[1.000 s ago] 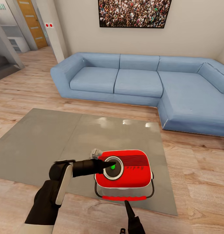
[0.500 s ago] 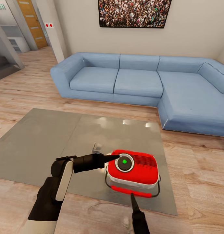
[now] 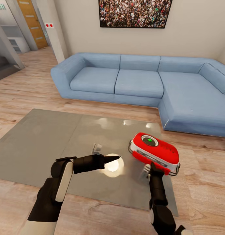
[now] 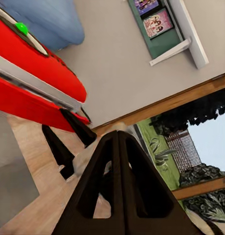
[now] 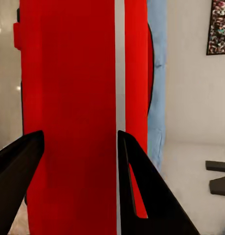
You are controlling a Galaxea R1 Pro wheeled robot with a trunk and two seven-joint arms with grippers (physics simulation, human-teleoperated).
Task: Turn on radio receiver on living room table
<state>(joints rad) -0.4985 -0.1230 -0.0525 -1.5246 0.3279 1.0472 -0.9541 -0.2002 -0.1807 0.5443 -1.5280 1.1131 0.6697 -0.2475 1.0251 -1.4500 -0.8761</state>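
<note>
The red radio receiver [image 3: 156, 150] is held tilted over the right edge of the grey table [image 3: 44, 140], and the centre of its dial [image 3: 148, 141] is green. My right gripper [image 3: 153, 168] holds the radio at its near side. In the right wrist view its two dark fingers [image 5: 17, 164] spread wide in front of the red body [image 5: 68, 98] and white band. My left gripper [image 3: 115, 158] is shut, pointing right, about a hand's width left of the radio and above the table. The left wrist view has the radio [image 4: 34, 63] beyond the shut tips [image 4: 117, 137].
A big blue corner sofa [image 3: 138, 81] lines the far and right sides, under a framed crowd photo [image 3: 135, 13]. Light wood floor surrounds the table. A bright lamp reflection [image 3: 112, 164] glows on the tabletop. A hallway with a wooden door [image 3: 31, 23] opens at far left.
The radio has been lifted and carried right and away to over the table's right edge and tilted up. My right gripper has risen with it. The left gripper pulled back off the dial, then held still.
</note>
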